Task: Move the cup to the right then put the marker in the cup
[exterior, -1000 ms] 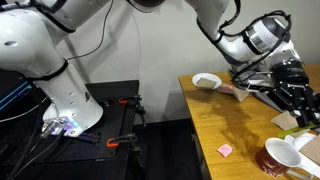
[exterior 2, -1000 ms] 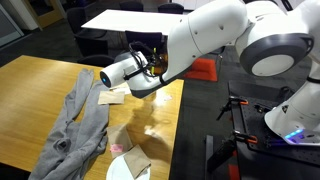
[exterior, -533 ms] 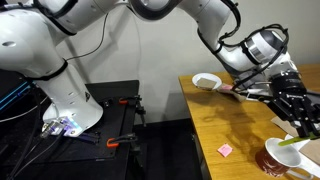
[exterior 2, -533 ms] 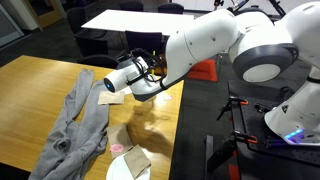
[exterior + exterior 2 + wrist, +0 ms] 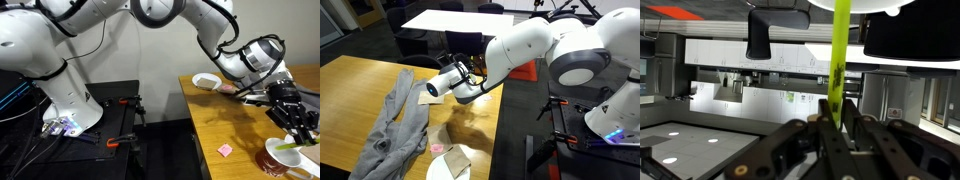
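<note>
Fingers [image 5: 820,135] clenched on the marker [image 5: 841,60], which runs straight out from between them in the wrist view. In an exterior view the cup [image 5: 281,160] stands on the bench [image 5: 215,115] just under the fingers, and the marker's free end shows at the cup's mouth; whether it is inside cannot be told. A pink square [image 5: 226,150] lies on the bench near the cup, towards the bench edge. A white bowl [image 5: 207,81] sits well apart from the cup, beyond the arm's wrist. A grey cloth [image 5: 400,120] and a white plate [image 5: 435,170] lie on the bench in an exterior view where the arm hides the cup.
</note>
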You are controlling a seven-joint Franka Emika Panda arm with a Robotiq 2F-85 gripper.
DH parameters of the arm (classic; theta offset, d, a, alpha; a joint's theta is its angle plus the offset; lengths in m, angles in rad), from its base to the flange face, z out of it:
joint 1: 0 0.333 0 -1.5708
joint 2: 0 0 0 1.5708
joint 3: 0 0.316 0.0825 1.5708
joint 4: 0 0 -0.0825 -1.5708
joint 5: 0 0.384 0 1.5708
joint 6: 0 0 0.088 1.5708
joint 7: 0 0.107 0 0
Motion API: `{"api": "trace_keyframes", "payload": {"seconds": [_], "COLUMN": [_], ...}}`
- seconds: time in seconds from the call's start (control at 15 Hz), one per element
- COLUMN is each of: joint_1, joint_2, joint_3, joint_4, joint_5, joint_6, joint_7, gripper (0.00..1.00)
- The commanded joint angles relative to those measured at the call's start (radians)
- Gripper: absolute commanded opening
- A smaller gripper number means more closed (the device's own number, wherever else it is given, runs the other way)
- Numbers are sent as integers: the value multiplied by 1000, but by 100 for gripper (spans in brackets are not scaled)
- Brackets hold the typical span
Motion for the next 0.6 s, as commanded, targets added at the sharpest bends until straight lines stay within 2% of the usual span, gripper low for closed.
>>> {"api": "trace_keyframes", "payload": {"seconds": [0.0,0.13,0.2,0.27,0.4,0.53], "joint_1": [-17,-16,-15,-14,-14,-15], "joint_2": [26,35,40,44,50,54], "joint_3": [16,15,15,14,14,14], "joint_4": [32,32,32,33,37,43], "joint_5": [-20,-18,-17,-17,-14,-11], "joint_6": [29,37,38,37,32,28], "joint_7": [-33,-37,-40,-45,-60,-69], "gripper": [5,5,13,44,51,67]}}
